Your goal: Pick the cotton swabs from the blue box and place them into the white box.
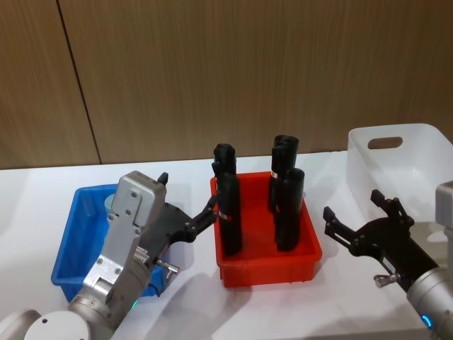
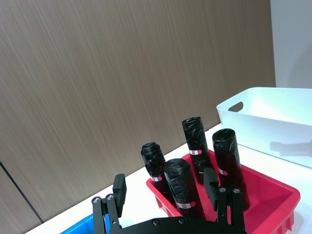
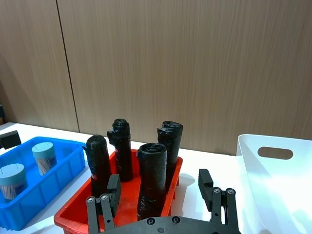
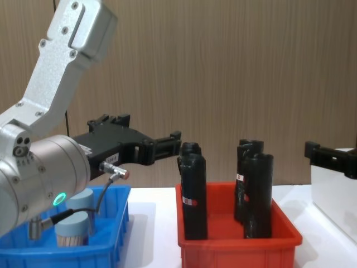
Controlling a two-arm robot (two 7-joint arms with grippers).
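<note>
This looks like a robotics lab or test cell, not a home. A bare white table (image 1: 191, 297) stands against a wall (image 1: 212, 71) of brown wood-grain panels with vertical seams. Plain plastic sorting bins sit in a row on the table. The red bin (image 1: 269, 273) is between the left end effector (image 1: 187, 193) and the right end effector (image 1: 352, 204). The blue box (image 1: 71, 241) is on the left one's outer side, and the white box (image 1: 417, 152) is on the right one's.

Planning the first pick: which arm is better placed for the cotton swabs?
Left: the left gripper hovers at the blue box holding the cotton swabs; the right gripper is by the white box.
</note>
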